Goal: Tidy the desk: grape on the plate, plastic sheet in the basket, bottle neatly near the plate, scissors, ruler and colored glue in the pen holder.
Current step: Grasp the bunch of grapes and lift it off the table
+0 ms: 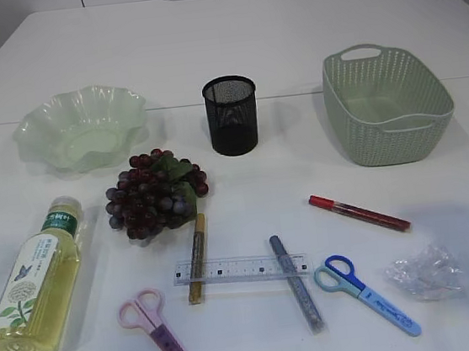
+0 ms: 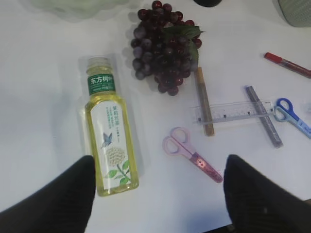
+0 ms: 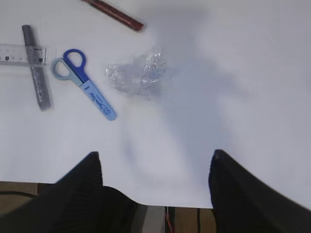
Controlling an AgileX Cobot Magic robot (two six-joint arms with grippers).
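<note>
White desk (image 1: 303, 32), ruler (image 1: 241, 269) on top of gold (image 1: 196, 258) and silver glue sticks (image 1: 296, 283).

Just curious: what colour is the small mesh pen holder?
Black; the mesh pen holder shows best in the exterior view.

- The plate (image 1: 80, 125) looks like glossy, translucent green plastic.
- The pen holder (image 1: 232, 115) is black metal mesh.
- The basket (image 1: 388, 105) is matt woven-pattern plastic.
- The plastic sheet (image 1: 423, 272) is clear and crinkled.
</note>
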